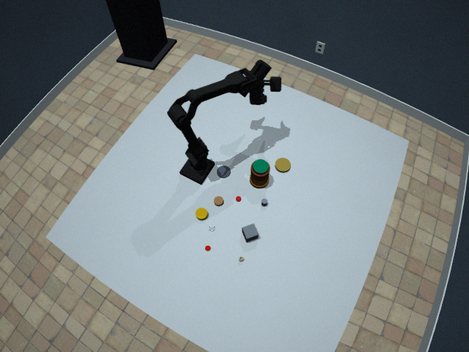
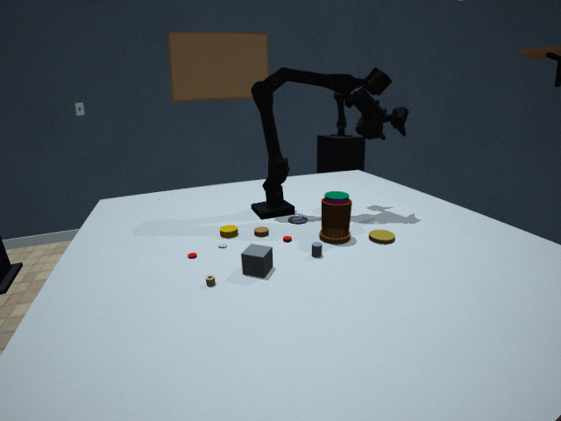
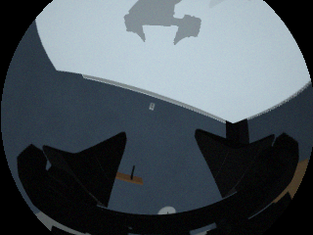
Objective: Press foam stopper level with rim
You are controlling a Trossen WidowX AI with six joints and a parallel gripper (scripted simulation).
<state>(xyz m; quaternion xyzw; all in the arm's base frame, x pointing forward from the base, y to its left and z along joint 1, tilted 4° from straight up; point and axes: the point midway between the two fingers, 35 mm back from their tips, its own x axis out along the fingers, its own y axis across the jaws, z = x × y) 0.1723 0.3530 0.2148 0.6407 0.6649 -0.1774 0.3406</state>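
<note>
Whole arm (image 2: 272,136) is matte black, no markings or colour accents visible anywhere. Links are slim & boxy w/ chunkier rounded blocks at the joints. It's bolted to a flat square black base plate (image 1: 186,174) on the desk. Wrist end gets bulky, w/ a blocky housing sticking off one side. The hand (image 3: 159,157) is black too: two wide wedge-shaped fingers, spread far apart w/ nothing between them. Can't make out any cables or screws, too dark & small.
</note>
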